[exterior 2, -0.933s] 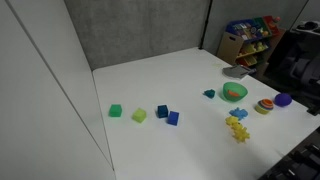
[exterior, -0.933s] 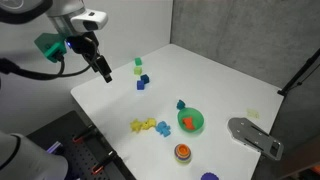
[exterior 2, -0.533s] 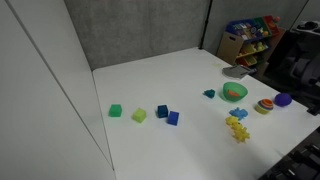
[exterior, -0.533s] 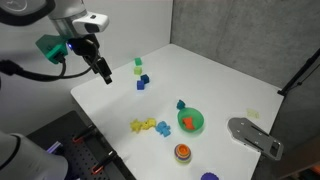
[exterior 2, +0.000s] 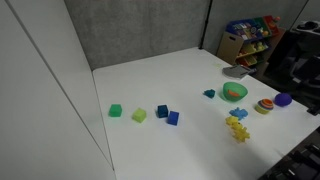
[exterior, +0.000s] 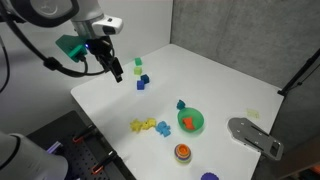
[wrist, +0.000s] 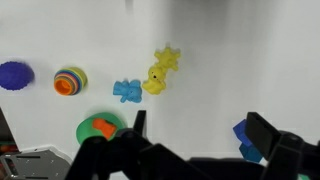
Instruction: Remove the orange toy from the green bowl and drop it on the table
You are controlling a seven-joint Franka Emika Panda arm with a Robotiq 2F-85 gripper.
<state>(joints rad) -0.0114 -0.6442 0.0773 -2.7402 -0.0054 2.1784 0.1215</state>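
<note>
In green bowl (exterior: 199,123), orange toy (exterior: 186,123), far from claw (exterior: 117,74)

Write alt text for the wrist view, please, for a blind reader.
The robot's open hand hangs above the white table, with the green bowl, holding the orange toy, at lower left. A yellow toy, blue toy, striped stack of cups and purple ball lie nearby.

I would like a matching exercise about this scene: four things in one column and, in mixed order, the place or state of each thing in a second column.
Column A
1. orange toy
2. claw
3. yellow toy pieces
4. striped stack of cups

Column B
a. open, above the table
b. inside the green bowl
c. on the table, beside the light blue piece
d. on the table, next to the purple ball

Pairs: 1-b, 2-a, 3-c, 4-d
</note>
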